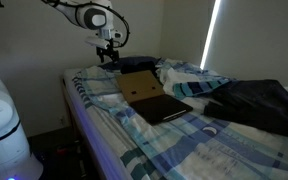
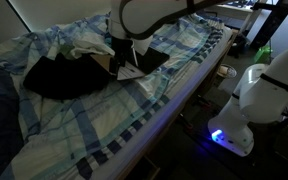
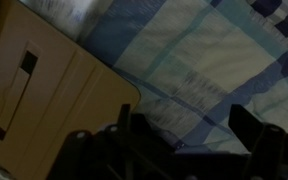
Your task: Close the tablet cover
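Exterior view: on the blanket (image 1: 234,150), tan cover (image 1: 136,86) flat open beside the dark tablet (image 1: 166,107), gripper (image 1: 108,57) poised over its far edge. Exterior view again: arm (image 2: 154,14) masking most of the tablet, no fold visible. Wrist view: fingers (image 3: 252,140) spread on nothing, only blanket between, cover's corner close alongside; by the look, most of the approach, grasp and whole fold left.

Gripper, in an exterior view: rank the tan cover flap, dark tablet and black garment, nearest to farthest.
1. Tan cover flap, below the gripper.
2. Dark tablet, lying beyond it.
3. Black garment, far right in the view.
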Robot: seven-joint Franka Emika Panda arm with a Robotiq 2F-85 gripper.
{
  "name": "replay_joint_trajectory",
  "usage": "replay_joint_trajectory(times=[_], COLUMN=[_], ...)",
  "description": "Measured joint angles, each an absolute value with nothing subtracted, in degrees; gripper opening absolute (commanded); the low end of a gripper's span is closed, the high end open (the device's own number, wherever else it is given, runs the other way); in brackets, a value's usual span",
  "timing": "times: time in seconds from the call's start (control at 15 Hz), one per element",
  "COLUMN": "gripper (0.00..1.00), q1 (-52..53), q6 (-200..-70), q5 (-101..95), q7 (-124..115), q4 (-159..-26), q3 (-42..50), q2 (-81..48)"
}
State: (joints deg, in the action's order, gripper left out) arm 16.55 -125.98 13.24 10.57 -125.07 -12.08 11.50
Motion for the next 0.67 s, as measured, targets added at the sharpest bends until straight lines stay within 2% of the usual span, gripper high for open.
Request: replay_joint_trajectory(times=[0.33,0.67], gripper=[1.00,1.00], q1=[16.6,16.6], q6=[-126.0,-126.0], q5=[9.2,9.1], q7=[7.4,7.4], q4=[-118.8,-117.7], q3=[-14.8,-14.9], q2=[4.2,3.1])
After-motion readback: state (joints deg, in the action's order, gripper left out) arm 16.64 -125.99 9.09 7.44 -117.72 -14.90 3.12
